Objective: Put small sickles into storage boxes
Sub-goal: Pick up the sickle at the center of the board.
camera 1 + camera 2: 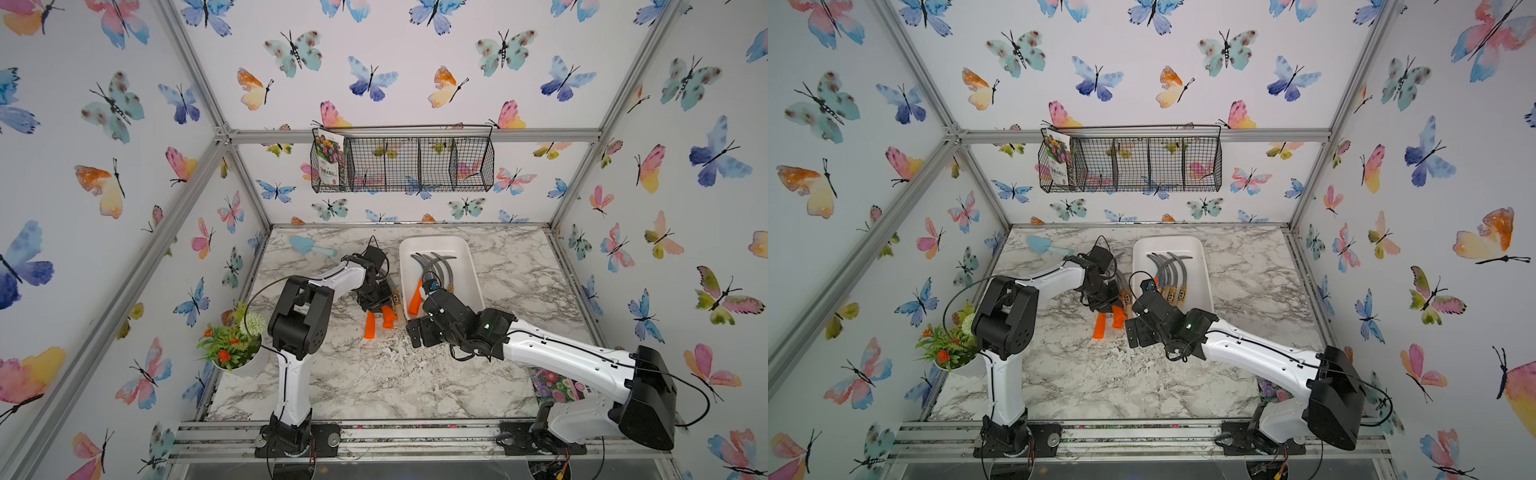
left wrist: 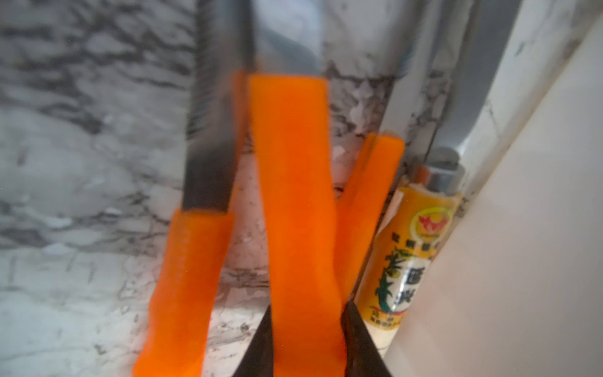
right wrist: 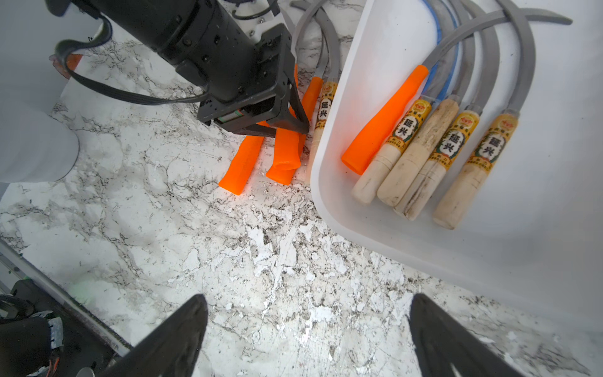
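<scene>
1. Left gripper (image 2: 310, 306): clamped on the orange handle of one small sickle (image 2: 290, 163).
2. Just beside, on the marble tabletop (image 2: 81, 163): second orange-handled sickle (image 2: 189, 277), third orange-handled sickle (image 2: 368, 209), and wood-handled labelled sickle (image 2: 401, 254) against the outer wall of the white tray (image 2: 522, 228).
3. Inside the tray: one orange-handled sickle (image 3: 385, 120) and four wood-handled sickles (image 3: 417, 147), handles side by side, grey blades overlapping.
4. Right gripper (image 3: 308, 297): jaws spread wide, holding nothing, above bare tabletop near a tray corner.
</scene>
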`<state>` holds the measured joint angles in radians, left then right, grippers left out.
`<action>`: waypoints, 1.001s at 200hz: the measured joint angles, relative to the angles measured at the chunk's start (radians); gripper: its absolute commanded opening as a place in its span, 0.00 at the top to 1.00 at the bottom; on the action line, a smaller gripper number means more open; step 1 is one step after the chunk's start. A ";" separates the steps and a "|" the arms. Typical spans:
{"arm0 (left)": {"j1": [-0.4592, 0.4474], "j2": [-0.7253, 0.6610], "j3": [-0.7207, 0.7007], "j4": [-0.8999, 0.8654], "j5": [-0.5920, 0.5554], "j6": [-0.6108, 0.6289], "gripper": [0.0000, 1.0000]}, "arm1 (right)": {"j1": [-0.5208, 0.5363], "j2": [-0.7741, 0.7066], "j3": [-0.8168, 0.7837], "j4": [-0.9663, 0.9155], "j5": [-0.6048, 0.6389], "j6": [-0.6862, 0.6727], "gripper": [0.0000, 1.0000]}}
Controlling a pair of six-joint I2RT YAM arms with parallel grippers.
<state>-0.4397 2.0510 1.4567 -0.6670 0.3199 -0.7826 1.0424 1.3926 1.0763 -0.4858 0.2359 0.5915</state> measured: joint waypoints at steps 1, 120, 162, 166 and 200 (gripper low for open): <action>0.000 0.000 0.001 -0.001 -0.001 0.002 0.83 | 0.000 0.000 0.000 0.000 0.000 0.000 0.02; -0.001 -0.096 0.014 -0.041 -0.060 0.004 0.89 | 0.000 -0.003 0.000 -0.002 0.002 0.000 0.02; -0.001 -0.145 0.014 -0.048 -0.089 0.004 0.89 | 0.000 -0.018 0.000 -0.009 0.012 0.000 0.02; -0.001 -0.148 0.014 -0.049 -0.090 0.004 0.89 | 0.000 -0.019 0.000 -0.009 0.014 0.000 0.02; -0.014 -0.158 0.015 -0.061 -0.113 0.005 0.89 | 0.000 -0.047 0.000 -0.018 0.034 0.000 0.02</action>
<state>-0.4541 1.8931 1.4719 -0.7280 0.2070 -0.7776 1.0424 1.3460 1.0763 -0.5041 0.2703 0.5919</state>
